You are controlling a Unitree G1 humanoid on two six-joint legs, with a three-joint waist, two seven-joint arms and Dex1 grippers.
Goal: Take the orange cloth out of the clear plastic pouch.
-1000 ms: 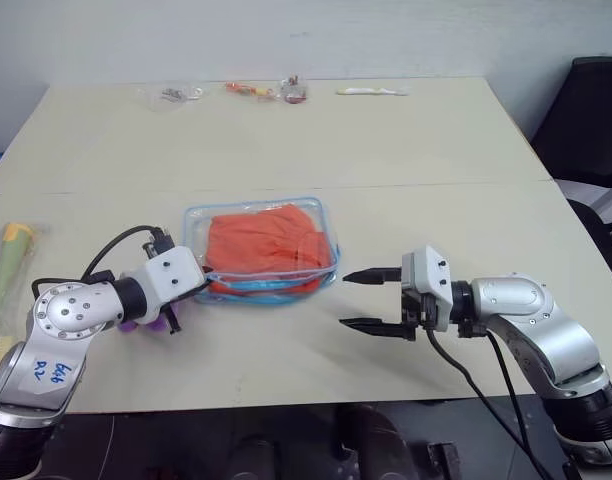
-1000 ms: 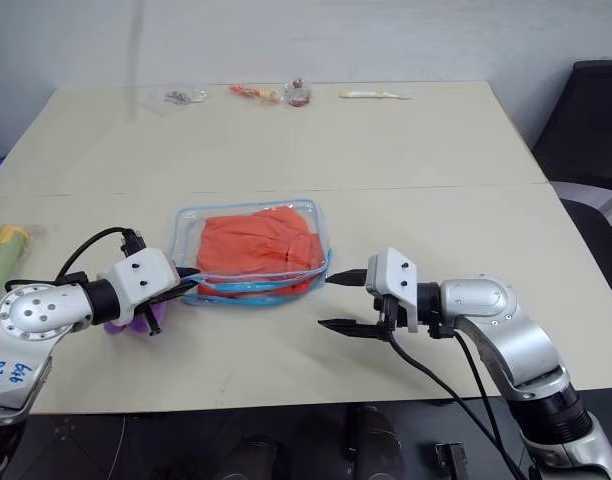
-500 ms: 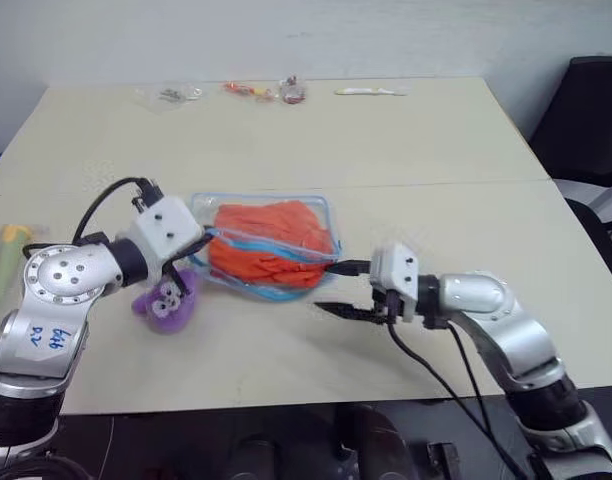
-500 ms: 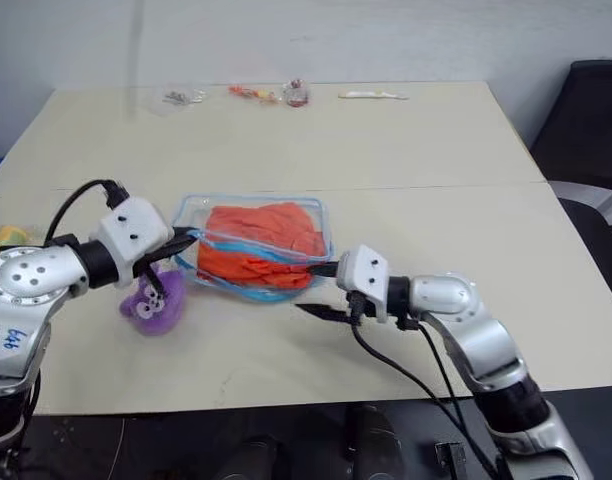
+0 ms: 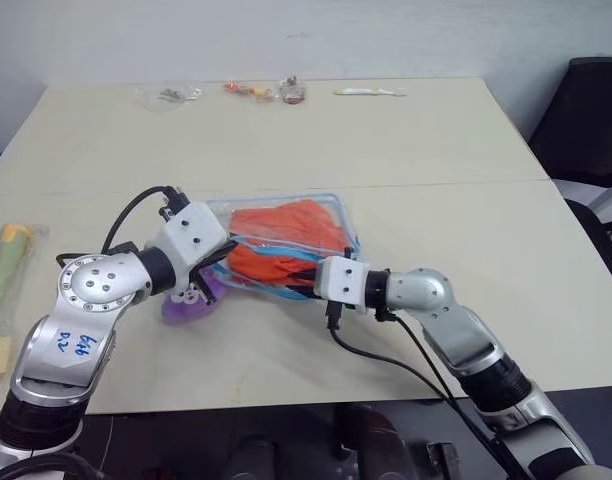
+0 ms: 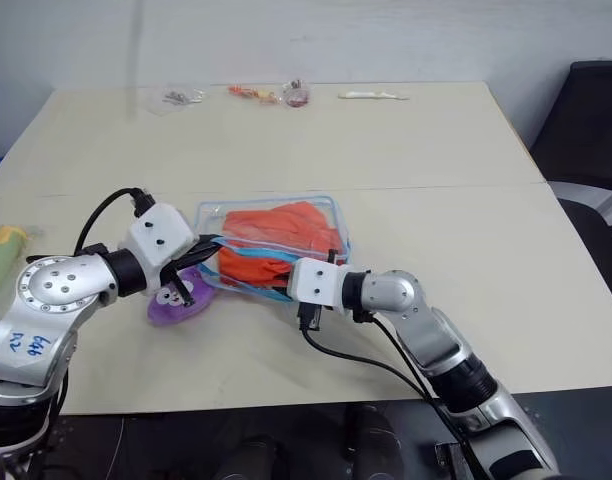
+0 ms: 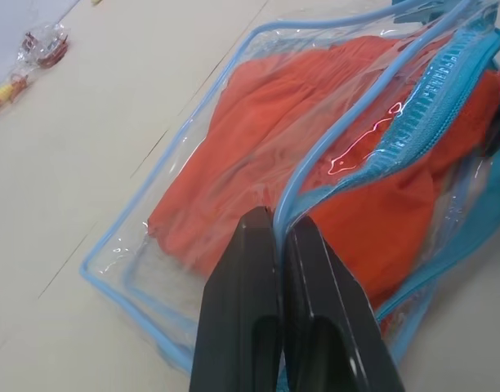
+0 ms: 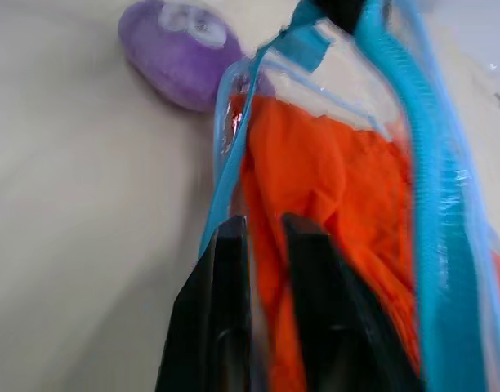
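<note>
Near the middle of the beige table [image 5: 456,160], the clear plastic pouch [image 5: 338,212] with its light blue zipper trim [image 7: 434,98] is lifted at its near edge and tilted, its mouth gaping toward the near side. Inside it lies the orange cloth [image 5: 286,225], wrinkled and bunched, still wholly within the pouch walls.

Left gripper [image 7: 276,224]: fingers pressed together on the blue-trimmed upper lip at the pouch's left end, holding that lip raised off the table.

Right gripper [image 8: 262,233]: reaches into the pouch mouth from the near right. Its two black fingers [image 8: 232,269] stand slightly apart, with a fold of orange cloth and the pouch's blue edge lying between and around them; whether the fingers have actually clamped the cloth cannot be told.

Just left of the pouch and under the left gripper lies a small purple plush toy [image 5: 191,300], resting on the table. A green and yellow packet [image 5: 8,262] sits at the left edge. Along the far edge, well apart from the pouch, lie several tiny clear bags [image 5: 171,94] and a white stick-like item [image 5: 370,91].
</note>
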